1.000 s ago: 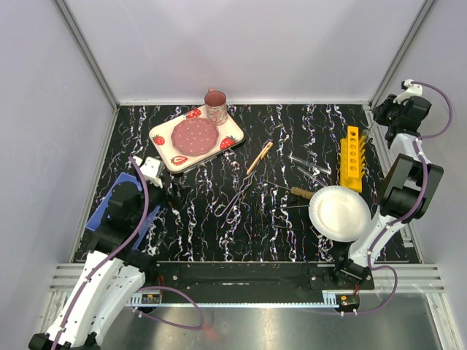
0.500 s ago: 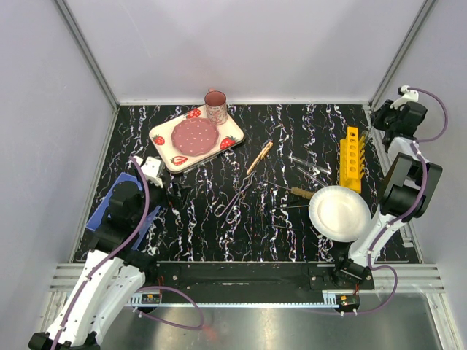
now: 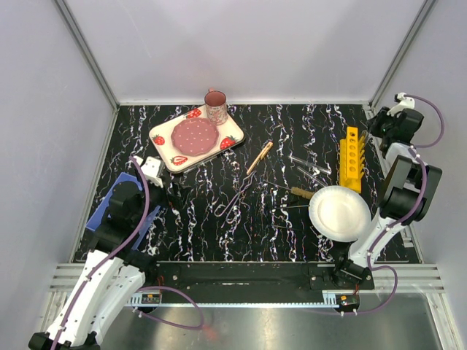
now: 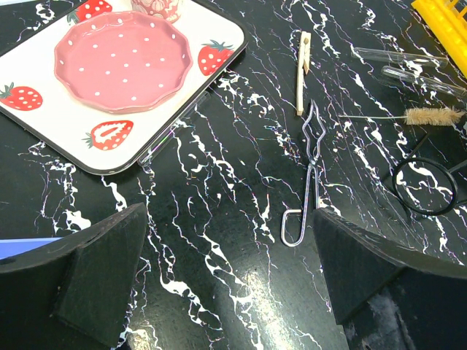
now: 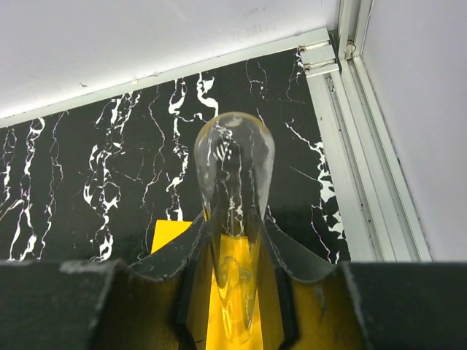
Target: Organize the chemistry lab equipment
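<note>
Holding: right gripper point(image 5: 233, 219) clamps a clear test tube point(image 5: 235, 160), rounded end pointing away from the wrist, with the yellow rack point(image 5: 166, 244) right behind it near the table's far right corner.
Left gripper point(image 4: 230, 273): fingers spread wide, nothing between them.
Loose on table point(image 4: 241, 131): wire tong point(image 4: 310, 171), wooden clip point(image 4: 302, 51), spare tubes point(image 4: 398, 57) and brush point(image 4: 427, 115), between strawberry tray point(image 4: 58, 131) and rack.

A yellow rack point(image 3: 351, 157) stands on the black marbled bench point(image 3: 292, 124). The right hand point(image 3: 381, 122) hangs just right of the rack's far end. Clear test tubes point(image 3: 306, 162) lie just left of the rack. Farther left are a wooden peg point(image 3: 259, 157) and a wire tong point(image 3: 235, 198). A white plate point(image 3: 339, 213) sits at the rack's near end. A strawberry tray point(image 3: 164, 151) lies well to the left.
</note>
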Controlling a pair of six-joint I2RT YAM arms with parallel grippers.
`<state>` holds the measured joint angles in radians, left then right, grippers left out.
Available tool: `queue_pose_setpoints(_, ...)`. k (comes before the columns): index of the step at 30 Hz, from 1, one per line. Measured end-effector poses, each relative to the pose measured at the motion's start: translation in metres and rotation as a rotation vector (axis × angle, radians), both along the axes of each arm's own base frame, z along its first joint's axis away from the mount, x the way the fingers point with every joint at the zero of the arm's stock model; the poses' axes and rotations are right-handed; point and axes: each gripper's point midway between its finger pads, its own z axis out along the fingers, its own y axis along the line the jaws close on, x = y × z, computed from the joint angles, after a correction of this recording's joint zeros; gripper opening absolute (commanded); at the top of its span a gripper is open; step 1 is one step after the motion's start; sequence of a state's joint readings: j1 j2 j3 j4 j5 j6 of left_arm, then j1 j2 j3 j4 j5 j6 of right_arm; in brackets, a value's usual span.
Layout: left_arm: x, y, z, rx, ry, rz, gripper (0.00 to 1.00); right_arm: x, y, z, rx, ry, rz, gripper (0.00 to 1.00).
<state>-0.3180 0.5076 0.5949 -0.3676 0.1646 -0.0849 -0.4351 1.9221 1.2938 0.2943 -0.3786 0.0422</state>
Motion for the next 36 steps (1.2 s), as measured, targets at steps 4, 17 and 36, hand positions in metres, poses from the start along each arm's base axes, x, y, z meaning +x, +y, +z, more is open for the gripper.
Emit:
queue_pose_setpoints(4,0.000,0.000,0.000,0.000,-0.001,0.000,0.99,-0.004,0.002,0.006,-0.003,-0.008,0.003,0.34)
queue_pose_setpoints(17,-0.001,0.000,0.001,-0.002,-0.005,-0.004,0.99,-0.017,0.008,0.012,-0.023,-0.015,0.009,0.29)
queue_pose_setpoints(36,-0.002,-0.001,0.003,-0.005,-0.010,-0.011,0.99,-0.036,0.015,0.016,-0.060,-0.020,0.020,0.31)
